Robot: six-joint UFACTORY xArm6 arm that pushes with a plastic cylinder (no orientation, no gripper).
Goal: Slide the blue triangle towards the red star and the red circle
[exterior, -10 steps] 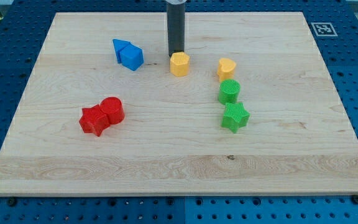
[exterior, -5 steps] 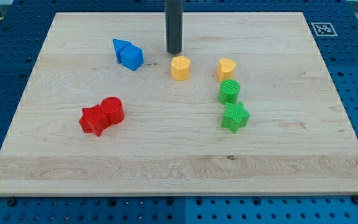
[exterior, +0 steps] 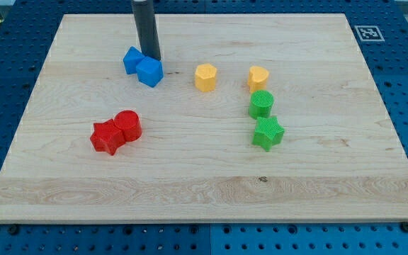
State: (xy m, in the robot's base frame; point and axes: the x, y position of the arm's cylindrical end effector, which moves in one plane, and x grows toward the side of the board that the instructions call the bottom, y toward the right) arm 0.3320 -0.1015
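Observation:
My tip [exterior: 151,57] stands at the upper left of the board, touching the top edge of two blue blocks. The blue triangle [exterior: 132,60] lies at the left of the pair. A blue cube-like block [exterior: 150,72] sits against its right side, just below my tip. The red star [exterior: 106,137] and the red circle [exterior: 128,125] sit together further down at the view's left, well below the blue blocks.
A yellow hexagon block [exterior: 205,76] and a yellow heart [exterior: 258,77] lie right of the blue pair. A green circle [exterior: 261,105] and a green star [exterior: 268,132] sit below the heart. The wooden board [exterior: 204,191] ends in blue perforated table all round.
My tip has moved left from above the yellow hexagon to the blue blocks. The blue pair has shifted and turned slightly.

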